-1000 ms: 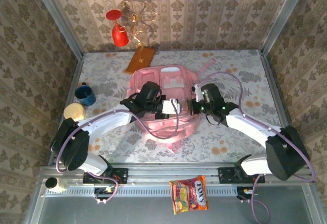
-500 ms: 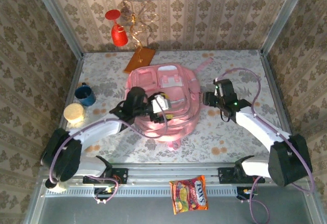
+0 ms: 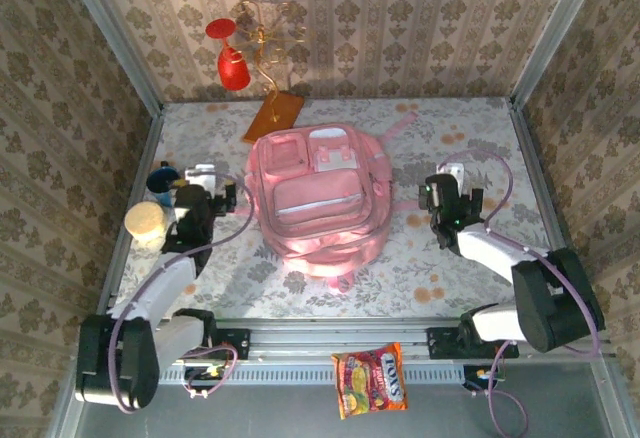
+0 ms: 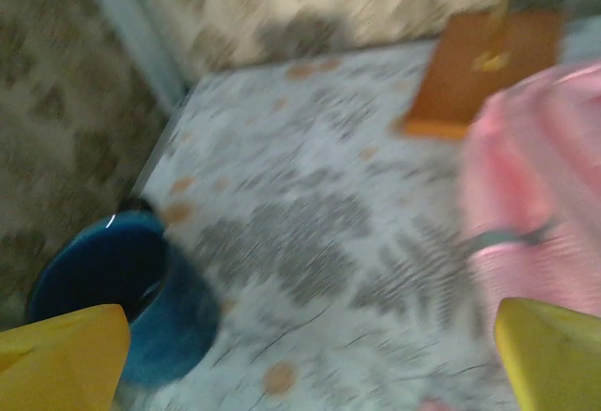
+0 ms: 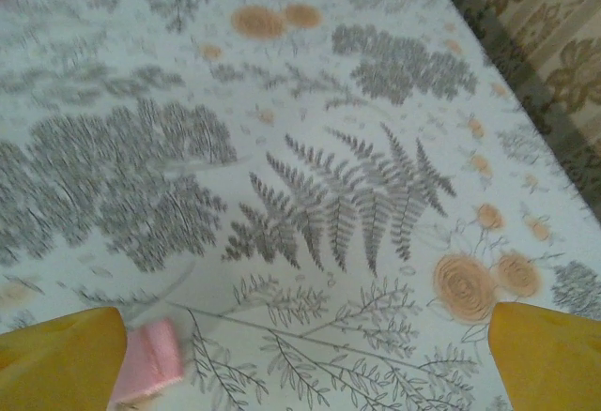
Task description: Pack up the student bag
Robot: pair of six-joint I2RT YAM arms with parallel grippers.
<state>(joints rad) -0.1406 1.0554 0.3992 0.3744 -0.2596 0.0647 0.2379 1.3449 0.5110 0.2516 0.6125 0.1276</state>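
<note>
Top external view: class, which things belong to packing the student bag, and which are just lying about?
Part of the job: student bag; left gripper and right gripper, both open.

Just lying about: blue cup; pale round object beside it; red glass on a gold stand; snack packet.

The place is a robot test cell dressed up to look like a home. Panels of damask wallpaper (image 3: 400, 28) close three sides, but bare aluminium posts (image 3: 112, 33) hold them at the corners. A metal rail (image 3: 330, 343) at 6 o'clock carries the bolted bases of the left arm (image 3: 160, 283) and the right arm (image 3: 490, 250). The table (image 3: 480, 138) wears a floral cloth. Household props sit on it: a blue mug (image 3: 160, 178) at 9 o'clock, a gilt stand (image 3: 262, 33) hung with a red glass (image 3: 234, 70) at 11 o'clock, and a pink student bag (image 3: 318, 203) in the middle. A snack packet (image 3: 371, 380) lies at 6 o'clock, on the near side of the rail.
</note>
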